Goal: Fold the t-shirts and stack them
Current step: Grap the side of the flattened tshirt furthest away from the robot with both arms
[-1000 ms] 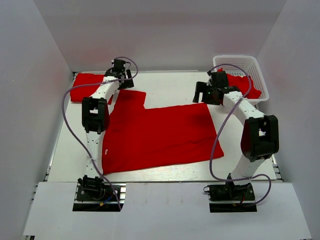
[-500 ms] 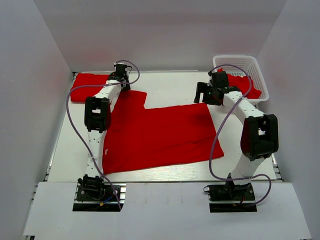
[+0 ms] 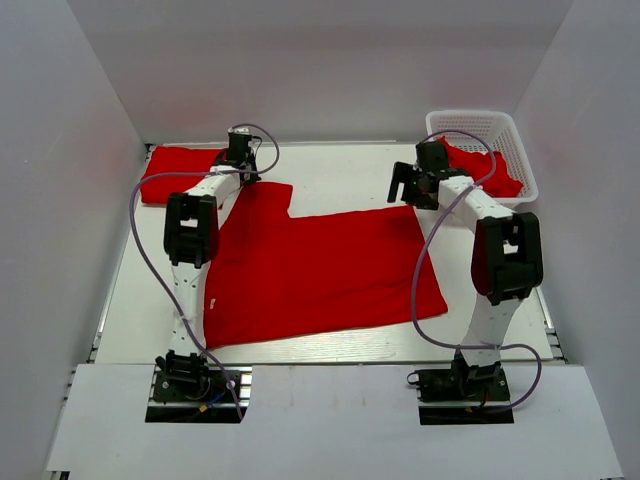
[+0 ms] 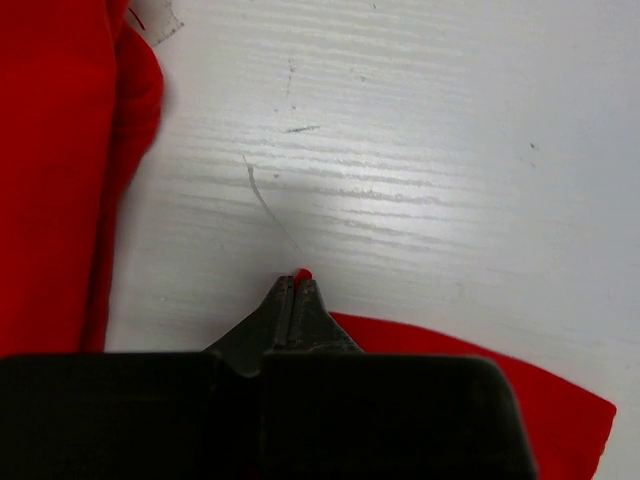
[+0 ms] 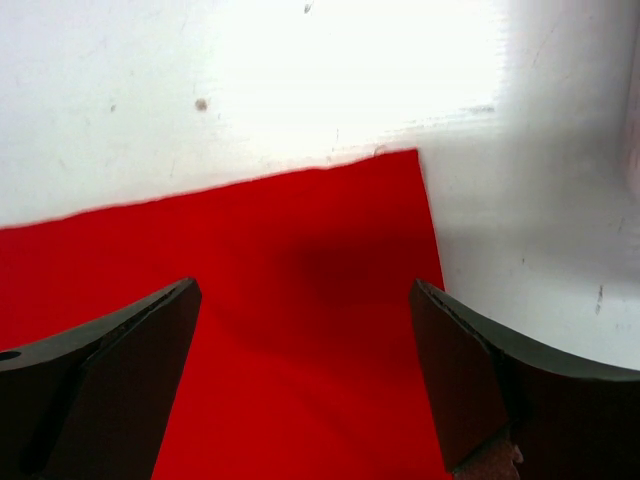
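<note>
Saw one red t-shirt (image 3: 320,265) spread flat over the middle of the white table (image 3: 340,170), with a sleeve (image 3: 255,198) jutting toward the far left. Found the left gripper (image 4: 297,288) down at the far edge of that sleeve, jaws clenched tight, a scrap of red pinched between the tips in the wrist view and the rest of the sleeve trailing underneath. Noted a second t-shirt (image 3: 175,172), folded, lying at the far left corner of the table, just beside the left gripper and crowding that side. Made out its rounded edge along the left of the left wrist view, apart from the pinched sleeve, with bare table between. Found the right gripper (image 5: 305,300) released, fingers (image 5: 100,370) wide apart, hanging over the far right corner of the spread t-shirt. Could not tell from the wrist view whether the fingertips touched the cloth. Spotted a white lattice basket (image 3: 523,165) at the far right corner of the table, just behind the right gripper, with a red bundle (image 3: 490,172) heaped inside. Traced purple cables (image 3: 132,220) looping out beside both arms. Registered plain white walls (image 3: 60,150) closing the table in on three sides.
</note>
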Robot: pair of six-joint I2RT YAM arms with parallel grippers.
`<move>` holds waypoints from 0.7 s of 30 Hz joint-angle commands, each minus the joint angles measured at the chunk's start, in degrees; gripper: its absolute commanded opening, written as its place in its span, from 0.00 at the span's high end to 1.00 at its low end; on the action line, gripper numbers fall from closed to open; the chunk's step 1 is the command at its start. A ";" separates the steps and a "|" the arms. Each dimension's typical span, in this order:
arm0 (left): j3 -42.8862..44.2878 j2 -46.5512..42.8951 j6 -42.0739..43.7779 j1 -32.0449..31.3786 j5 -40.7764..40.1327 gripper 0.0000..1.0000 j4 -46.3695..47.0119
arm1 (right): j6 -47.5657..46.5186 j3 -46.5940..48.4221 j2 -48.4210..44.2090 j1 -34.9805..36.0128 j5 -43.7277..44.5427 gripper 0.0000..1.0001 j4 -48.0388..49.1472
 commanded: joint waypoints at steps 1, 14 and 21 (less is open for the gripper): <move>-4.59 -3.53 1.82 -0.30 4.36 1.00 -0.77 | 3.69 3.67 2.29 0.45 2.96 0.09 4.19; -7.50 -5.81 1.82 -0.30 4.37 1.00 -0.24 | 7.05 8.68 12.83 1.77 15.97 0.09 3.76; -10.66 -7.49 1.82 -0.30 6.22 1.00 2.66 | 7.14 7.63 16.35 1.77 15.28 0.16 4.55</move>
